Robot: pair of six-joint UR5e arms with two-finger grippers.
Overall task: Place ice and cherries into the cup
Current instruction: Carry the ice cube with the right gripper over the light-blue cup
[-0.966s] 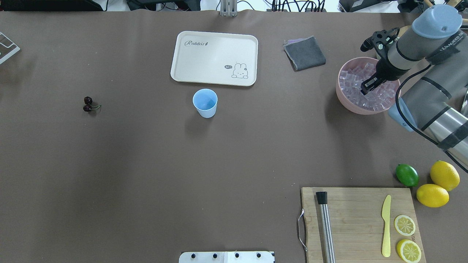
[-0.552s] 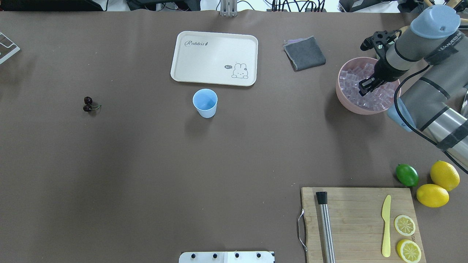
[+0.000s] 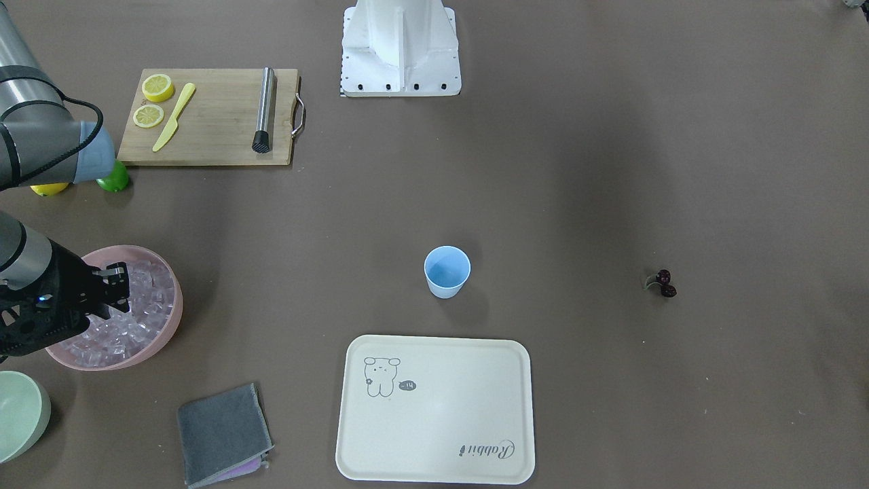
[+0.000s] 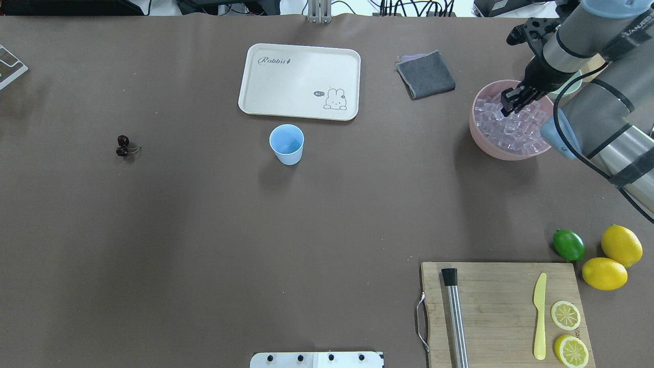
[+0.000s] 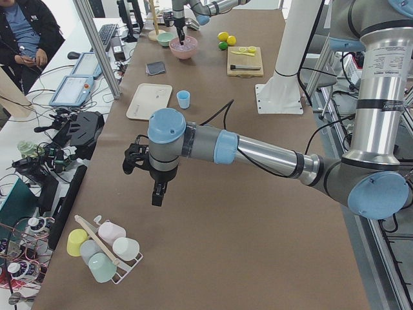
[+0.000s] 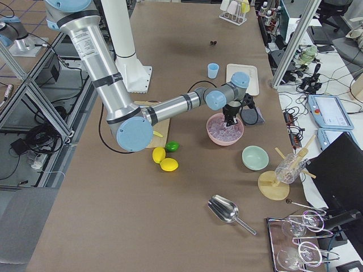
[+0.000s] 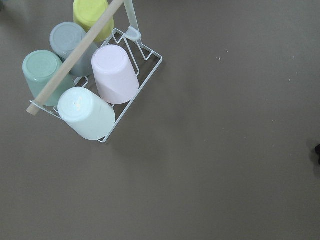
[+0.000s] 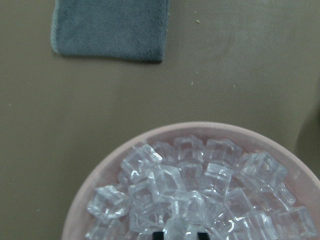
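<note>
- Nearest the robot, a rectangular wooden chopping board (image 4: 490, 306) is seen at 4 o'clock of the cup. A brushed-steel muddler (image 4: 454, 317), a flat yellow plastic knife (image 4: 539, 317) and two lemon slices (image 4: 565, 315) are laid on it.
- Just past the board's right corner, a glossy green lime (image 4: 568, 245) and two whole lemons (image 4: 621, 245) are grouped.
- Mid-table, the cup (image 4: 286, 144) is found upright: smooth light-blue plastic, round-rimmed, tapering to its base.
- The cherries (image 4: 123, 145), a dark shiny pair on thin stems, are spotted well apart at the cup's 9 o'clock on the matte brown table (image 4: 204, 230).
- The left gripper (image 5: 157, 199) is hung over bare table near a wire rack (image 7: 85, 85) of upturned pastel cups. How its fingers are set cannot be told.
- At 3 o'clock, a round pink bowl (image 4: 477, 138) is heaped with ice (image 4: 516, 135), glassy cubes.
- The right gripper (image 4: 511, 104) is held over that heap. One cube appears pinched between its narrow-set fingertips (image 8: 202, 235).
- Farthest out, a cream round-cornered tray (image 4: 299, 82) is set at 12 o'clock, and a fuzzy grey folded cloth (image 4: 425, 74) at 2 o'clock.
</note>
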